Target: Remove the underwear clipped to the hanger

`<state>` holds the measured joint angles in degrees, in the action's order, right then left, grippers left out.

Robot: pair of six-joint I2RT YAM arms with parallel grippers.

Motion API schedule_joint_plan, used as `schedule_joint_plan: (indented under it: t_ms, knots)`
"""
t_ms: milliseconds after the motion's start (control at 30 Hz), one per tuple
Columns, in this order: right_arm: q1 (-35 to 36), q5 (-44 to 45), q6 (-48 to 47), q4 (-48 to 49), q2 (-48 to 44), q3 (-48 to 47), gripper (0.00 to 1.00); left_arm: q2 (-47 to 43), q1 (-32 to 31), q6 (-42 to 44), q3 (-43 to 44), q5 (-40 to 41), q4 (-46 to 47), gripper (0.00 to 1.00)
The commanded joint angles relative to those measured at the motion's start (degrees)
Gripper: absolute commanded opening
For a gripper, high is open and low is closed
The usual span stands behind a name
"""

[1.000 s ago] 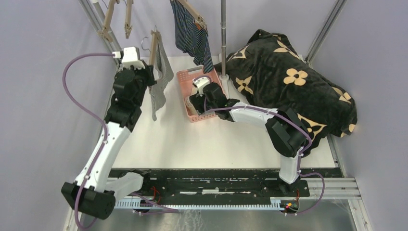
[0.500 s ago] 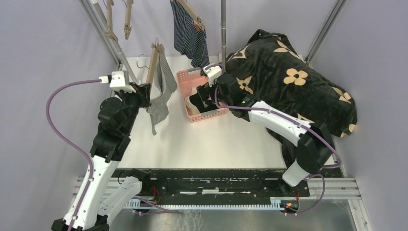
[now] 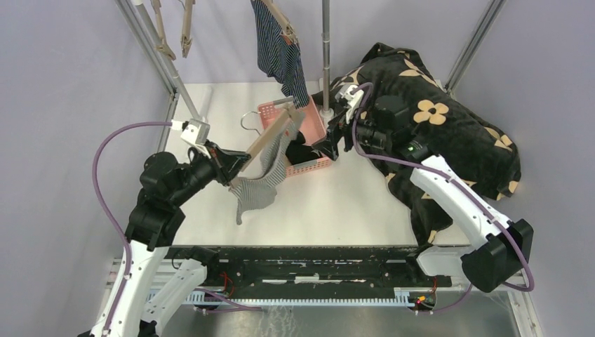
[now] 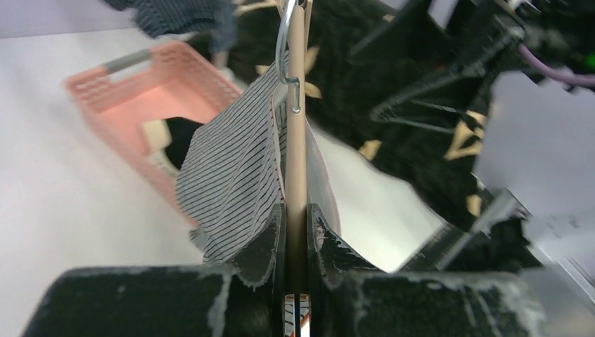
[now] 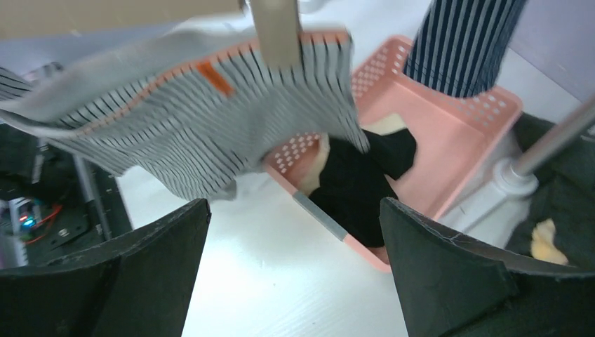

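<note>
My left gripper is shut on one end of a wooden hanger, which it holds tilted over the table. The grey-and-white striped underwear hangs clipped from that hanger. My right gripper is open and empty just right of the hanger, above the pink basket. A black underwear lies in the basket. The navy striped underwear stays clipped to another hanger up on the rail.
A big black blanket with tan flowers covers the right side of the table. An upright metal pole stands behind the basket. Empty wooden clip hangers hang at top left beside the slanted frame post.
My left arm has brought the hanger with the striped underwear down off the rail and toward the basket. My right arm has lifted out of the basket and swung right, still open.
</note>
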<state>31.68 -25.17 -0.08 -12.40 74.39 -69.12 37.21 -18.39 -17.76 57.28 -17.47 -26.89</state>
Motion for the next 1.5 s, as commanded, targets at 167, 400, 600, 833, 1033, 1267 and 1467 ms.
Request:
schedule_joint_plan:
  t_ms: [167,400,600,833,1033,1267,1467]
  knots:
    - [-8.7,-31.6,0.4,5.2,0.9,-3.1,1.00,5.5,-0.1,-1.8,-5.9,-21.5,14.4,0.03]
    - [-14.4,-41.2,12.8,20.0,5.1,-3.8,0.98,6.2,-0.1,-2.4,-6.2,-23.5,17.1,0.03]
    - [-14.9,-44.2,22.1,31.2,8.3,-3.5,0.96,4.5,-0.2,-5.2,-6.6,-25.2,21.8,0.03]
    - [-15.0,-45.6,27.4,37.4,9.5,-2.7,0.85,5.0,-0.1,-6.5,-7.6,-24.9,23.2,0.03]
    - [-15.0,-46.9,29.3,39.9,10.0,-2.3,0.51,5.1,-0.2,-6.8,-7.7,-23.9,23.8,0.03]
    - [-15.0,-45.9,29.0,39.6,10.1,-1.6,0.01,4.2,-0.2,-7.2,-7.7,-21.3,24.8,0.03]
    - [-15.0,-44.8,29.1,40.2,9.7,-1.4,0.44,4.0,-0.2,-7.1,-7.7,-20.3,25.1,0.03]
